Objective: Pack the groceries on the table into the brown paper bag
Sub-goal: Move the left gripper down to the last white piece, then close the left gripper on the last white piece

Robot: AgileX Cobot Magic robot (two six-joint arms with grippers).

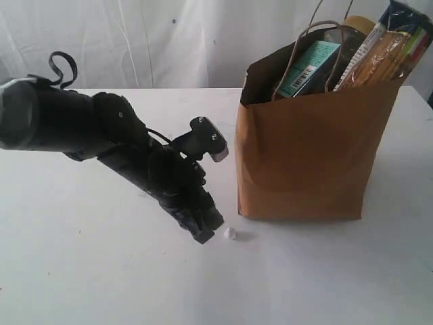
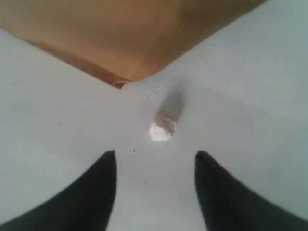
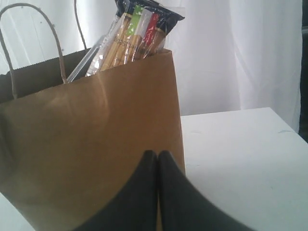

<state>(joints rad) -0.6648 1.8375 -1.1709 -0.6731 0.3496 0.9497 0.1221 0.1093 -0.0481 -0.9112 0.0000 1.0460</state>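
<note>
L claw (image 2: 155,154) is spread and empty, tips low over the table (image 1: 101,271), w/ a small white item (image 2: 162,129) just ahead of them. It's a grocery still to pack, so imo pinch it. Bag (image 1: 301,156) stands upright, right-centre of ext frame. Spaghetti (image 1: 385,54) pokes out the top and one loose grocery is visible, so packing isn't done. R claw (image 3: 157,155) is pressed together, empty, close to the bag wall; contact unclear. Bag's lower-left corner sits near your L tips. There's open room left & bottom of frame, so back out there.
</note>
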